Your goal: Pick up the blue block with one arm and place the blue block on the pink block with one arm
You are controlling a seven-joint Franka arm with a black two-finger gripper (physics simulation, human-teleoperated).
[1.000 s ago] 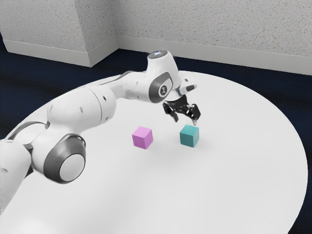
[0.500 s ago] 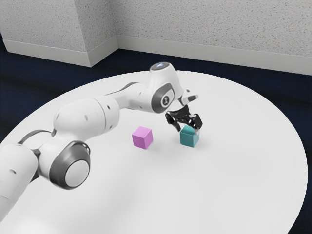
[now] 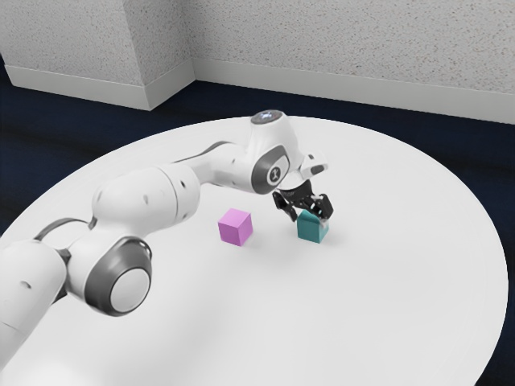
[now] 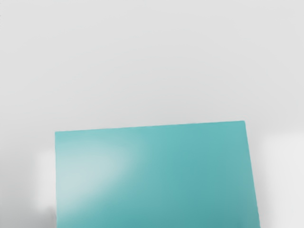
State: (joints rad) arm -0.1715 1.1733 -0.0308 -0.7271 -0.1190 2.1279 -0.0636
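While its black two-finger gripper [image 3: 306, 211] straddles the teal-blue block [image 3: 312, 228] with jaws open, nothing is lifted; the pink block [image 3: 235, 226] waits at nine o'clock.

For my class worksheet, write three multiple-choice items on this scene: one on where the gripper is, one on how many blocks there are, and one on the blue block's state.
1. Of the pink block and the blue block, the gripper is over:
A) the pink one
B) the blue one
C) neither

2. Blocks on the table:
A) one
B) two
C) three

3. The blue block:
A) rests on the table
B) sits atop the pink block
C) hangs in the air

Answers:
1 B: the black gripper sits right at the blue cube's top.
2 B: there is one pink cube and one blue cube.
3 A: its base meets the tabletop, apart from the pink block.
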